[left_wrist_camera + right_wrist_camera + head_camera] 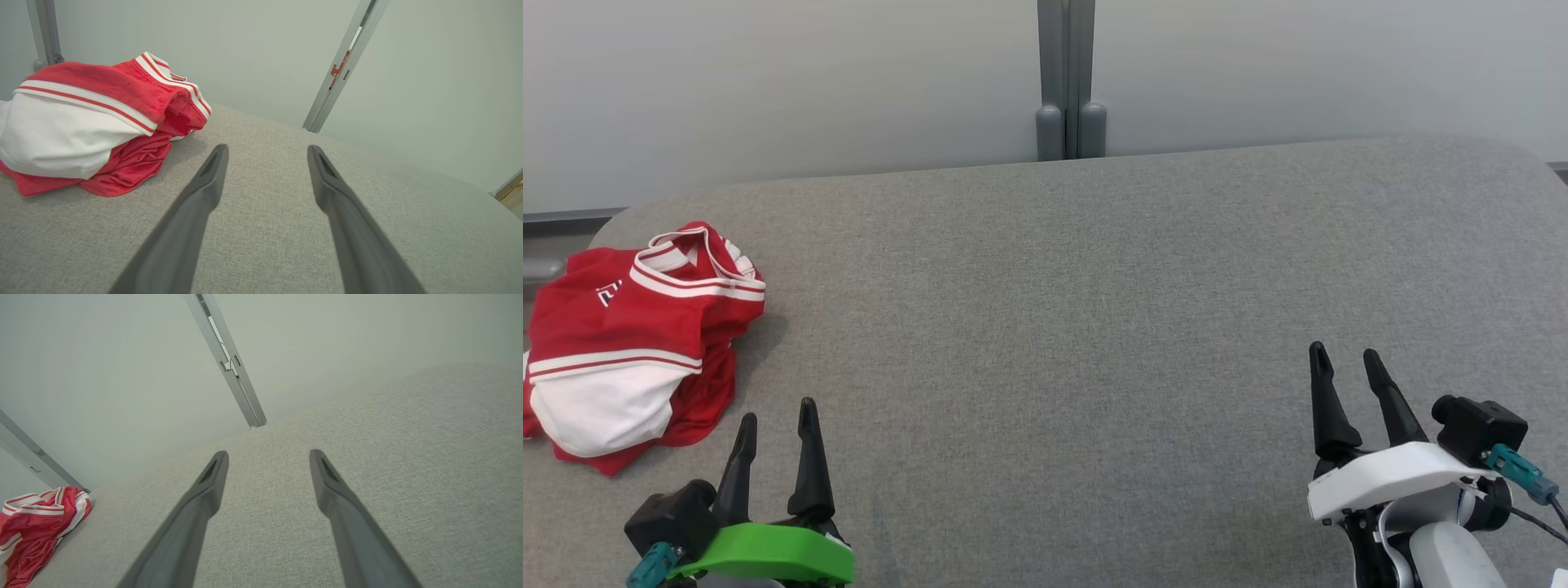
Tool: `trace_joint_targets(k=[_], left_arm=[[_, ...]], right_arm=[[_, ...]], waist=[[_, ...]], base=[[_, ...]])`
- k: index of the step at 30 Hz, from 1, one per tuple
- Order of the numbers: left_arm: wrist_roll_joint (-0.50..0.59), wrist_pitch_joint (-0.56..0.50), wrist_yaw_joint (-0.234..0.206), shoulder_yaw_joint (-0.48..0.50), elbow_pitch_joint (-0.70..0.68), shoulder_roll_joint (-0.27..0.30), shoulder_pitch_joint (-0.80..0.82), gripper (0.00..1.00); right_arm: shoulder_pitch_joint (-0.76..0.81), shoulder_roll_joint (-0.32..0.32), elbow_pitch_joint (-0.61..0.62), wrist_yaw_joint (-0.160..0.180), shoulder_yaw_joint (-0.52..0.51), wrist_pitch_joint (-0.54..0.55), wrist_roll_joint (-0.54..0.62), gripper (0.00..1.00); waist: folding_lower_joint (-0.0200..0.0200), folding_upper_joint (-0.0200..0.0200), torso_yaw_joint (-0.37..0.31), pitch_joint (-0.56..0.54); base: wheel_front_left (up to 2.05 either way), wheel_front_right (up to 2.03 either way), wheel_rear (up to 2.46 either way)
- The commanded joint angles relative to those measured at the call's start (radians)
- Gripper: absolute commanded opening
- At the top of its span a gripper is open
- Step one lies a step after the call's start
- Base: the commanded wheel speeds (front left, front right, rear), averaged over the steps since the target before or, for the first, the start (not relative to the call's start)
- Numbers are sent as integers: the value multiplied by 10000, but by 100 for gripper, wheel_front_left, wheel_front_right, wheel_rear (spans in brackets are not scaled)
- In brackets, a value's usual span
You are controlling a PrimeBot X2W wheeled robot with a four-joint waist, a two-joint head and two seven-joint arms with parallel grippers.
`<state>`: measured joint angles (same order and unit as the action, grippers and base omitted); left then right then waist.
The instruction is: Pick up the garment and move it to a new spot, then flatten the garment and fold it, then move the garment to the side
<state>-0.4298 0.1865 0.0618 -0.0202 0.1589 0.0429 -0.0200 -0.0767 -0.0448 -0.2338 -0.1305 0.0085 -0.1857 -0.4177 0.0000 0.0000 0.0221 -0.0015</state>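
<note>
Cloth in red and white lies in a crumpled heap at the left edge of the grey worktop (1054,327), close to its far left corner: this is the garment (637,343). It has white bands with thin red stripes and a big white patch on its near side. The left gripper (777,410) sits by the front edge on the left side. Its jaws are wide open with nothing in them. The garment is just ahead of it and off to its left, near its left finger but not touching it. In the left wrist view the garment (94,122) sits to the upper left of the two dark fingers (196,204), and bare grey worktop shows in the gap. The right gripper (1342,350) is by the front edge on the right side, well apart from the garment. Its jaws are wide open too and hold nothing. In the right wrist view the garment (32,522) is far off at the lower left. A pale wall (768,82) with a grey post (1068,82) stands behind the far edge.
</note>
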Motion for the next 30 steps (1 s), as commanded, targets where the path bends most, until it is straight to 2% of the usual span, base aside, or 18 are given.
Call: trace_joint_targets(k=[1,12,30], left_arm=[[236,100,25,2,-108,86,-51,100],[877,317,91,-76,-164,95,-183,100],[1675,664,-129,-298,92,105,-370,100]], right_arm=[[-166,-56,25,-3,15,-107,264,100],[-167,-64,-43,-3,150,-327,1058,100],[-188,-72,-285,-4,332,-682,2196,100]], waist=[[0,0,-8,7],[0,0,-47,-37],[0,0,-22,-129]], base=[[0,0,0],[0,0,0],[0,0,0]])
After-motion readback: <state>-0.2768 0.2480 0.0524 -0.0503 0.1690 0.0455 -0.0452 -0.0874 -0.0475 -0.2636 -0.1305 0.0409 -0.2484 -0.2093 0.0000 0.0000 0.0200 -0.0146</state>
